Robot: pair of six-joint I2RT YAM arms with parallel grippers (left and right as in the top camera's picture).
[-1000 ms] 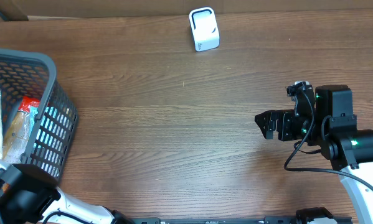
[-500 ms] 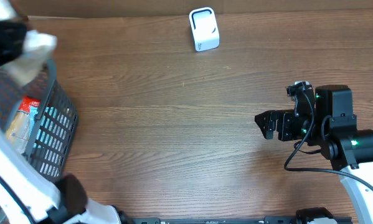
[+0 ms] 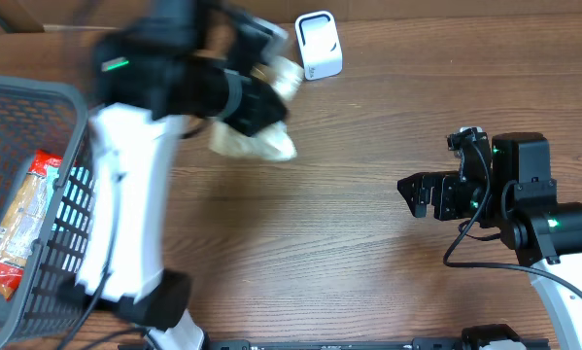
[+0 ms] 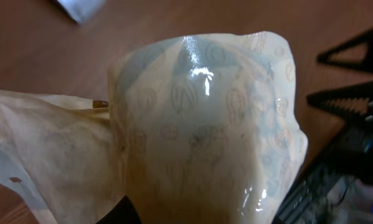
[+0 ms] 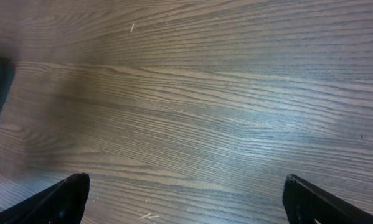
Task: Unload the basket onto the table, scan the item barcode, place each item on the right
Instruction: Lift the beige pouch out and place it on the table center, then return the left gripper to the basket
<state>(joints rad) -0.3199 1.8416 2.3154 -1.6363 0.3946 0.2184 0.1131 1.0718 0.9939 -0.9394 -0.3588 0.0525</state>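
The item is a pale cream plastic bag (image 3: 255, 142), lifted off the table and blurred by motion. My left gripper (image 3: 263, 95) is shut on it, just left of the white scanner (image 3: 318, 45) at the back. In the left wrist view the glossy bag (image 4: 205, 130) fills the frame and hides the jaws. No barcode shows on it. A grey corner of the scanner (image 4: 80, 7) peeks in at that view's top left. My right gripper (image 3: 408, 192) hovers low over bare wood at the right, open and holding nothing (image 5: 185, 190).
A dark mesh basket (image 3: 72, 107) stands at the left edge with a red and orange packet (image 3: 18, 219) inside. The right arm's black body (image 3: 519, 190) occupies the right side. The right gripper's toothed fingers (image 4: 354, 68) show in the left wrist view.
My left arm has swung out of the basket and across to the right with the bag, ending beside the scanner. The right arm has not moved.
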